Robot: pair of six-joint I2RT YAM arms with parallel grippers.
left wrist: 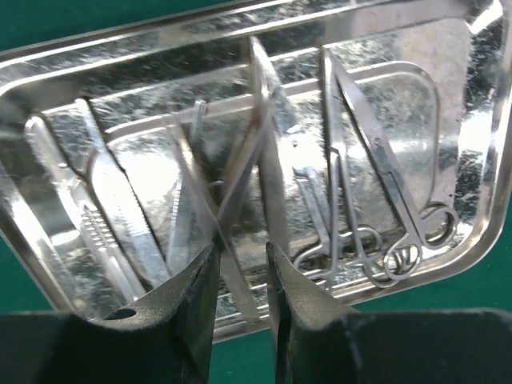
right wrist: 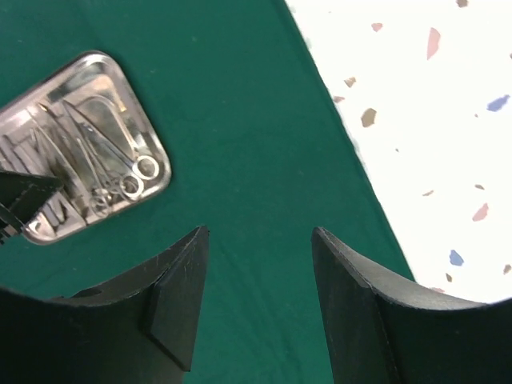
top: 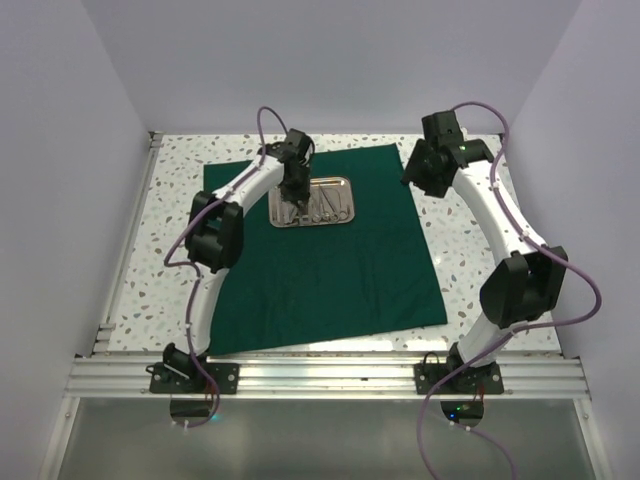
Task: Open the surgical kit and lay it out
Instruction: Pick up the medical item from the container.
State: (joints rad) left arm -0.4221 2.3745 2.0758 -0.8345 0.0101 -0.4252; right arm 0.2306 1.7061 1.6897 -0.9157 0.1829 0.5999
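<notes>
The dark green cloth [top: 330, 270] lies spread flat on the table. The shiny steel tray [top: 337, 184] sits on its far half. In the left wrist view the tray [left wrist: 490, 160] holds scalpels [left wrist: 104, 224] at the left, ring-handled clamps [left wrist: 384, 256] at the right and tweezers [left wrist: 260, 120] in the middle. My left gripper [left wrist: 240, 248] reaches down into the tray [top: 295, 200], its fingers still apart and closing just above the two spread legs of the tweezers. My right gripper [right wrist: 260, 232] is open and empty, hovering above the cloth [right wrist: 240, 120] near its right edge [top: 412, 178].
Speckled white tabletop [top: 470, 260] shows to the right of the cloth and in a strip on the left. White walls enclose the table at the left, back and right. An aluminium rail [top: 330, 375] runs along the near edge.
</notes>
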